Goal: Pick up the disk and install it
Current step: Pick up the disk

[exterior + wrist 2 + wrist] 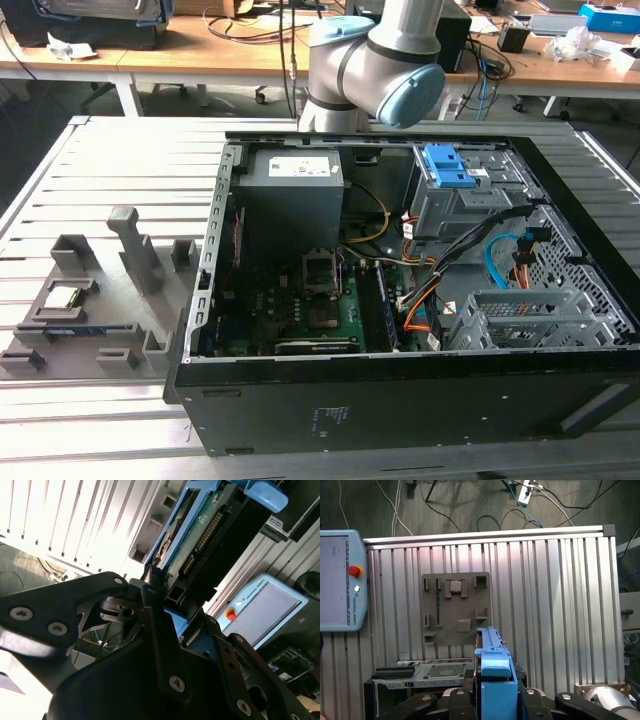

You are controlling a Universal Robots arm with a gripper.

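- The disk [495, 677] stands on edge in the fingers [150, 592], held up off the desk [560, 605] and outside the open computer case [400, 400].
- In the first wrist view its bright blue carrier frame faces the camera. In the second wrist view the green circuit-board edge and a row of connector pins show along its side.
- The fingers are clenched on the disk's lower edge, with the black linkage of the gripper spread on either side of it.
- In the first wrist view, part of the case's perforated panel shows far below and just beside the disk.
- Inside the case, at its far corner on the exterior view's right, sits a grey drive cage [450, 195] with blue latches.
- Beside the case, on the exterior view's left, a grey holder plate [90, 320] lies flat on the slotted desk, with a small square chip [65, 296] in one pocket.
- The arm [375, 55] rises behind the case's far wall.
- A pale blue teach pendant [340, 575] with a red button lies past the desk's edge, well apart from the case.
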